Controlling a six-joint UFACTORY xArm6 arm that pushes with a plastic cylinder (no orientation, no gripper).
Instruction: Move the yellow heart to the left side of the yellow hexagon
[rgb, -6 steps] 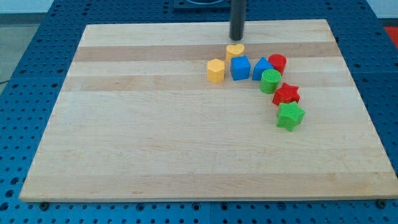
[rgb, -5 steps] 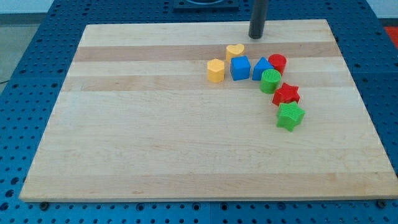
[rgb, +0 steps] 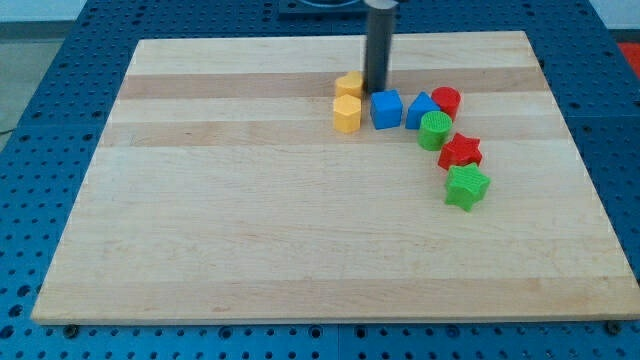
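The yellow heart (rgb: 349, 84) lies near the view's top centre of the wooden board, right above the yellow hexagon (rgb: 346, 113) and touching or almost touching it. My tip (rgb: 376, 90) stands just to the right of the heart, against it, and above the left edge of the blue cube (rgb: 386, 108). The rod rises from there to the view's top.
To the right of the hexagon run a blue cube, a blue triangle (rgb: 420, 107), a red cylinder (rgb: 446, 101), a green cylinder (rgb: 435, 131), a red star (rgb: 461, 152) and a green star (rgb: 466, 186). The board (rgb: 250, 220) sits on a blue pegboard table.
My tip swung right, then came toward the viewer and to the left onto the heart's right side. The heart has slid left, from above the blue cube to above the hexagon.
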